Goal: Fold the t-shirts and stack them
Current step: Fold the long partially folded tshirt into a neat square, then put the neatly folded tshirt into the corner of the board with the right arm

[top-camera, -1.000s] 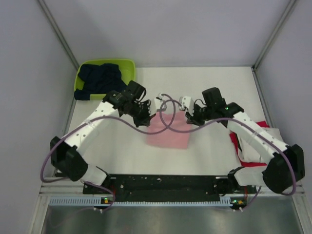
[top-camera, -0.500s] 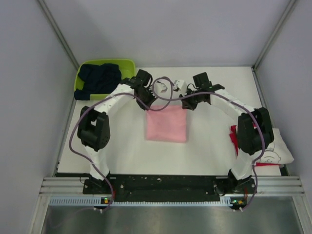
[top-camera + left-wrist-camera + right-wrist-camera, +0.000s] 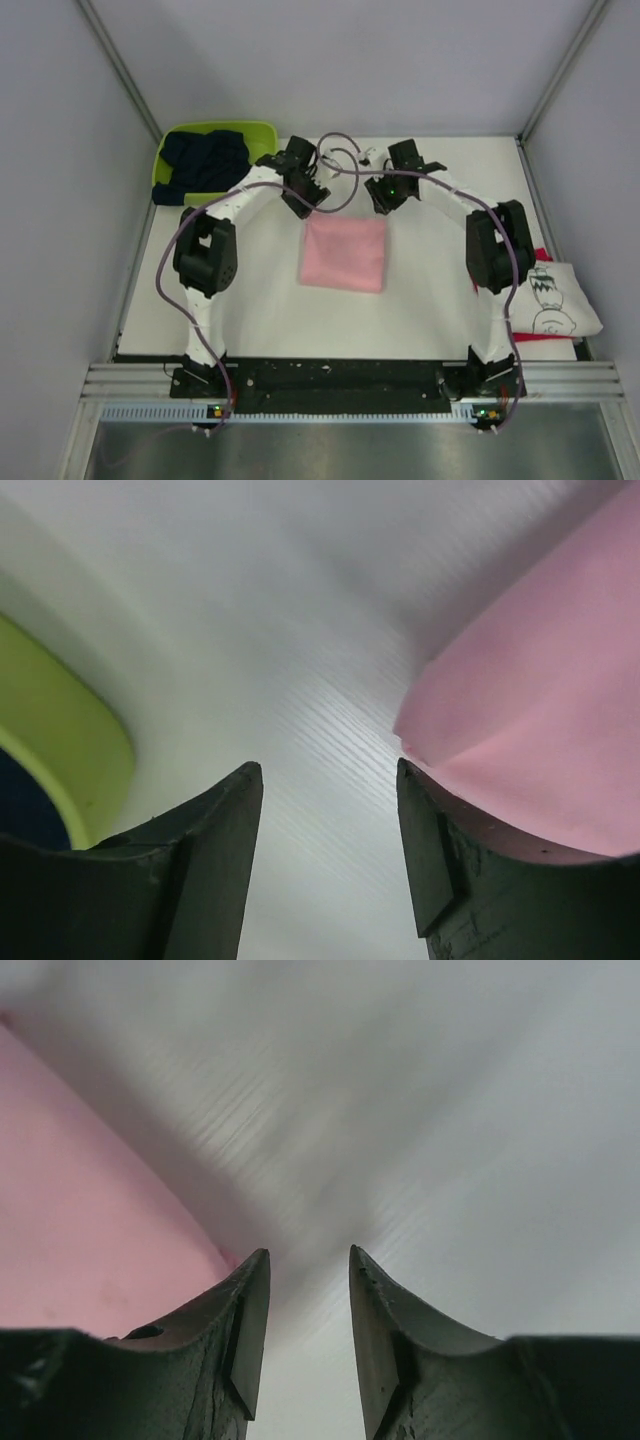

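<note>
1. Green basket (image 3: pixel 262 129): far-left of the pink shirt (image 3: pixel 343 254), at the table's (image 3: pixel 440 290) back left corner. Its rim also shows at the left edge of the left wrist view (image 3: pixel 60 740).
2. Navy shirt (image 3: pixel 205 165): bunched inside the basket, well apart from the pink shirt.
3. Left claw (image 3: pixel 308 197): just above the pink shirt's far-left corner. In the wrist view (image 3: pixel 330 780) the jaws are spread with nothing between them, only bare table showing. The pink cloth (image 3: pixel 530 730) lies beside the right-hand finger.
4. Pink shirt: folded into a flat rectangle, mid-table, between the two arms.
5. Right claw (image 3: pixel 383 198): just above the pink shirt's far-right corner. In the wrist view (image 3: pixel 310 1265) the jaws are parted by a narrow gap and hold nothing. The pink edge (image 3: pixel 90 1230) is beside the left-hand finger.
6. Red shirt (image 3: pixel 541 255): right of the pink shirt, mostly hidden by the right arm and the white shirt.
7. White shirt with black drawing (image 3: pixel 560 305): far right of the pink shirt, at the table's right edge, lying over the red one.
</note>
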{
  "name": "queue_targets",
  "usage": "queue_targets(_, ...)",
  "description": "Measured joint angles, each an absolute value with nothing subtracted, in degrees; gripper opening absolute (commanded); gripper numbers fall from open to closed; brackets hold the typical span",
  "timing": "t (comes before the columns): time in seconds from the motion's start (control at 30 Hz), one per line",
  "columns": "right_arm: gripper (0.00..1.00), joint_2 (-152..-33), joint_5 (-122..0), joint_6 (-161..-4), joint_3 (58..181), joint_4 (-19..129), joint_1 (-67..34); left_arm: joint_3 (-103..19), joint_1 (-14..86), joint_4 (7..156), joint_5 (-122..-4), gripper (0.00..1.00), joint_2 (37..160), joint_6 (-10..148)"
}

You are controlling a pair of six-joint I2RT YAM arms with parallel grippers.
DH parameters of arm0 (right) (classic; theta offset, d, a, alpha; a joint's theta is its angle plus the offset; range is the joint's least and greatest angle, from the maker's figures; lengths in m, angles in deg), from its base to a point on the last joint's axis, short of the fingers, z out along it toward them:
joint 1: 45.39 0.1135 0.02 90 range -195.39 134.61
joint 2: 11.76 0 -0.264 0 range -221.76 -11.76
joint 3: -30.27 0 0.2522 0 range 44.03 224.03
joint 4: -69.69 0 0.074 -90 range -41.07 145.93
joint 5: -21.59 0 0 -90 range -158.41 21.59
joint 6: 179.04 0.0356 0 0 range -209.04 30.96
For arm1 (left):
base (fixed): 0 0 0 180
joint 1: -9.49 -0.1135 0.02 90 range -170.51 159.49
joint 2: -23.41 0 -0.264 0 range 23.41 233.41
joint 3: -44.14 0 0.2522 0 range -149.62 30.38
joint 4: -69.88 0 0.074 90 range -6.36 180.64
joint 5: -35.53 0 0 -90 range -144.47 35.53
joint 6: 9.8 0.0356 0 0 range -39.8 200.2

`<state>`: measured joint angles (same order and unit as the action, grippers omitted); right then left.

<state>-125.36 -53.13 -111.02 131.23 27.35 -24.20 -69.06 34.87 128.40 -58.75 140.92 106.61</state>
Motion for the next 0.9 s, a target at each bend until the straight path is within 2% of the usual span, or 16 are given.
queue_targets(0.1,0.39,-126.65,-56.82,-102.74,134.62,28.07,-25.03,-71.99,34.24,125.97,-56.76,0.6,140.59,104.58)
queue_targets(0.13,0.37,-125.97,-57.61,-99.81,134.86,28.25,-25.38,-72.19,34.04,124.99,-56.93,0.51,140.03,103.92)
queue_targets(0.17,0.34,-125.01,-58.09,-97.16,134.68,28.47,-25.65,-71.99,33.8,124.16,-57.76,0.37,139.0,103.07)
queue_targets(0.2,0.28,-123.85,-58.2,-95.17,134.09,28.62,-25.71,-71.01,33.65,123.19,-59.01,0.22,137.47,102.11)
queue_targets(0.23,0.21,-121.84,-58.15,-92.77,132.37,29.38,-25.78,-68.97,33.43,121.93,-60.65,0.13,135.35,100.91)
queue_targets(0.3,0.07,-115.89,-56.62,-88.46,126.44,31.09,-25.97,-63.82,33.26,120.2,-64.45,0.05,130.85,98.74)
queue_targets(0.37,0.0,-110.1,-52.95,-84.6,120.34,32.97,-26.02,-58.13,33.69,118.28,-69.43,0.05,126.8,97.08)
queue_targets(0.5,0.0,-107.24,-45.63,-77.93,114.44,37.95,-25.97,-53.52,35.35,115.67,-77.48,0.05,126.56,94.22)
queue_targets(0.77,0.0,-123.7,-44.6,-72.33,117.76,41.34,-26.54,-64.52,33.82,115.04,-76.54,0.04,143.81,90.39)
queue_targets(0.9,0.02,-128.53,-44.84,-71.53,122.25,39.77,-27.09,-65.63,32.27,115.57,-74.31,0.08,147.72,89.69)
